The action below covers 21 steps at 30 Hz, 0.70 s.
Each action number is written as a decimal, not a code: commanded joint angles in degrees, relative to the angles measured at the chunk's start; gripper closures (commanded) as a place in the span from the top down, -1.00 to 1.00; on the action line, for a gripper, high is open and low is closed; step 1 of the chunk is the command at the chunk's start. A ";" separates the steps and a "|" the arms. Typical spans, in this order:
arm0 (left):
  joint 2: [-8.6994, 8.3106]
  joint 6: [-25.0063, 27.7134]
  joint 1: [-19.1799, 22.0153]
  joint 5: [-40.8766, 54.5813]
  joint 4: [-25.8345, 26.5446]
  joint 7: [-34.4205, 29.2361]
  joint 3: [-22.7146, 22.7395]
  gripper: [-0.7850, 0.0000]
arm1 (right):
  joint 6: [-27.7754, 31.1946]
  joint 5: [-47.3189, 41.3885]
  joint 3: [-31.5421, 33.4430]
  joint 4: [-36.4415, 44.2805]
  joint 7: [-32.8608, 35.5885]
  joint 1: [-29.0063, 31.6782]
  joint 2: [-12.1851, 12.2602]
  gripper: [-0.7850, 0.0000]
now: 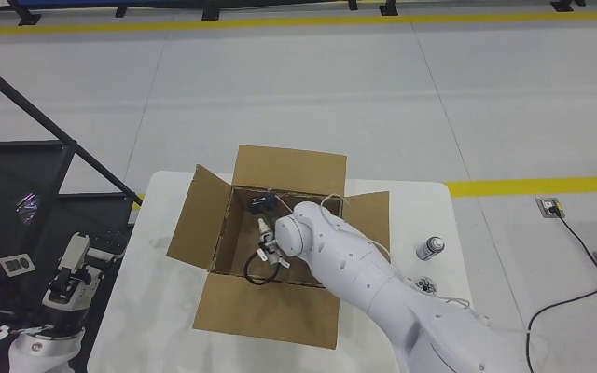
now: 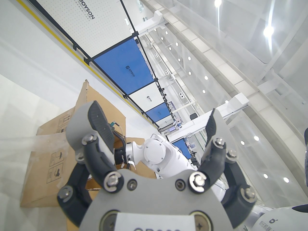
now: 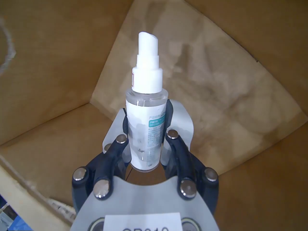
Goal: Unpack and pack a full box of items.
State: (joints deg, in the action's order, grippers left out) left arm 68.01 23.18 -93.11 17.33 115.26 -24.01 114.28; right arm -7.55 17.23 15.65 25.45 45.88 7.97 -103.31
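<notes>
An open cardboard box [image 1: 270, 308] with its flaps spread stands in the middle of the white table [image 1: 149, 308]. My right arm [image 1: 289, 238] leans down into it. Inside the box [image 3: 60, 37], my right gripper [image 3: 147, 115] is shut on a clear spray bottle [image 3: 146, 121] with a white pump cap and a pale label. The bottle stands out past the fingers towards a corner of the brown floor. My left gripper [image 2: 154, 116] is open and holds nothing. It points upward beside the table's near left corner [image 1: 73, 266], well away from the box [image 2: 48, 159].
A small silver can [image 1: 429, 248] stands on the table to the right of the box, and another small item [image 1: 424, 284] lies near the arm. A black cable loop [image 1: 256, 270] hangs over the box interior. A dark frame [image 1: 37, 121] stands left of the table.
</notes>
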 commanded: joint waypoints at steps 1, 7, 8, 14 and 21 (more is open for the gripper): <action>0.00 0.00 0.00 0.00 0.00 0.00 0.00 1.00 | -0.70 0.60 -0.35 -2.93 -0.35 0.18 -1.46 -1.00; 0.00 0.00 0.00 0.00 0.00 0.00 0.00 1.00 | 0.44 0.81 0.00 -8.87 -1.45 0.06 -4.52 0.64; 0.00 0.00 0.00 0.00 0.00 0.00 0.00 1.00 | 0.71 0.81 0.13 -9.52 -1.53 0.00 -4.88 0.84; 0.00 0.00 0.00 0.00 0.00 0.00 0.00 1.00 | 2.55 1.34 0.77 -12.11 -1.78 -0.68 -6.42 0.96; 0.00 0.00 0.00 0.00 0.00 0.00 0.00 1.00 | 6.49 1.19 2.23 -12.18 -4.65 -1.75 -7.08 1.00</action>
State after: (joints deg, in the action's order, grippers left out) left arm 68.01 23.18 -93.11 17.33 115.26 -24.01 114.28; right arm -2.67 18.78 17.50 13.18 41.84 6.37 -110.44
